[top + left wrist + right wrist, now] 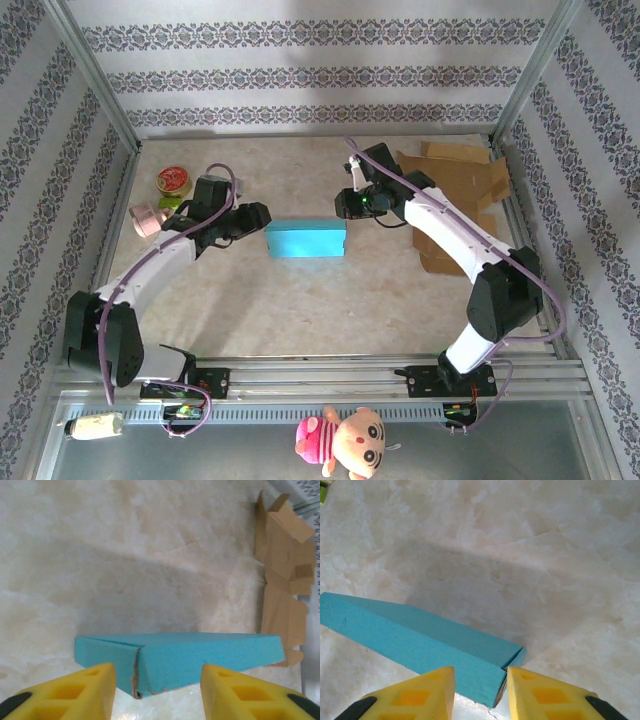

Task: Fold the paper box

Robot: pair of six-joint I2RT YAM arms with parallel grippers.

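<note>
The blue paper box (305, 238) lies folded shut, a flat closed block in the middle of the table. My left gripper (255, 222) hovers at its left end. In the left wrist view the yellow fingers (95, 690) stand apart, gripper (158, 680) open, and the box's torn corner (190, 655) sits just beyond the gap. My right gripper (345, 205) is at the box's upper right end. Its fingers (540, 695) are parted, gripper (480, 685) open, with the box's end corner (420, 640) between them and not pinched.
Flat brown cardboard pieces (455, 190) lie at the right edge of the table, seen as cardboard (285, 580) in the left wrist view. A tape roll (174, 181) and a pink item (147, 219) sit at the left. A plush toy (340, 440) lies below the rail.
</note>
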